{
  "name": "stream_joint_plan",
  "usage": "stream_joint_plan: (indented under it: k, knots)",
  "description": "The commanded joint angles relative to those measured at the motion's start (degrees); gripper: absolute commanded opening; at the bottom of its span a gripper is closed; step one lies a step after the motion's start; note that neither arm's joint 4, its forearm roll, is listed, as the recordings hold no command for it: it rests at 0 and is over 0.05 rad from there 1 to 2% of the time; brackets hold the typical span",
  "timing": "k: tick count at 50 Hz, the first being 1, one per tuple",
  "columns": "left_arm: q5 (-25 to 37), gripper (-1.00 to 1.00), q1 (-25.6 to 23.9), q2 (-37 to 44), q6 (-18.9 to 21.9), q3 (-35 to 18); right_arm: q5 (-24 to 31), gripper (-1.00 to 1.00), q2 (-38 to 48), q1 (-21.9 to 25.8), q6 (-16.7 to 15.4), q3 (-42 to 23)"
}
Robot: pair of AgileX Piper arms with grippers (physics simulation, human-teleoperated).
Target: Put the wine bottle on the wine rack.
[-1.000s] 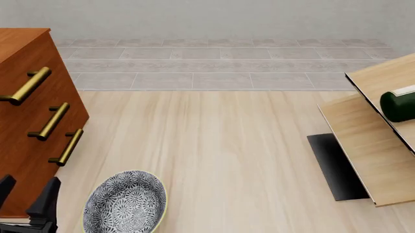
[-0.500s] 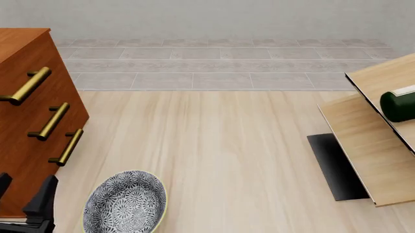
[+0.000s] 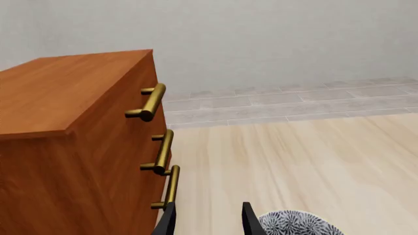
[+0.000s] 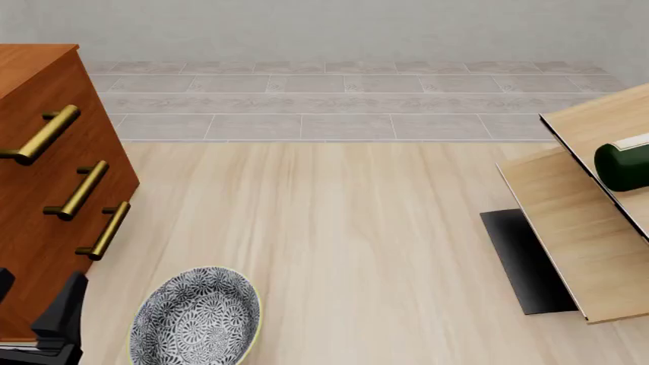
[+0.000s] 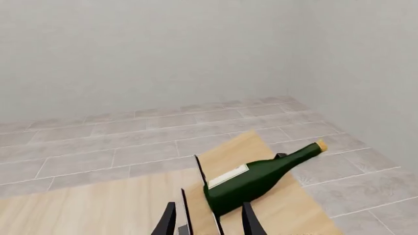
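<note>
Item: reddish-brown drawer cabinet (image 4: 51, 175), brass handles, left edge of the front frame. Item: patterned bowl (image 4: 196, 317), lower left, beside the cabinet. Item: wine bottle (image 5: 258, 177), dark green, cork top, lying on its side on the tan wine rack (image 4: 578, 228) at the right edge, just ahead of my right gripper (image 5: 205, 218). Both my right gripper and my left gripper (image 3: 205, 220) stand parted, holding and touching nothing.

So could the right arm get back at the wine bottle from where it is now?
Probably yes. The right gripper is open and empty, and the wine bottle lies on its side on the wine rack just ahead of the fingers. Only a thin upright rack panel edge stands beside it.
</note>
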Motion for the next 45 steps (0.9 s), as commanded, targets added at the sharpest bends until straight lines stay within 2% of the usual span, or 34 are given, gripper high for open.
stream_joint_plan:
  k: [1,10,45]
  knots:
    - [0.96,1.0,0.03,-0.17,0.04,-0.98,0.82,1.0,-3.22,2.33,-1.41,2.26]
    - [1.72,1.0,-0.06,-0.25,0.07,-1.86,1.95,1.0,-5.63,3.86,-1.69,3.84]
    - [4.98,1.0,0.13,-0.32,0.84,-5.96,6.77,1.0,-14.11,5.09,-0.84,7.76]
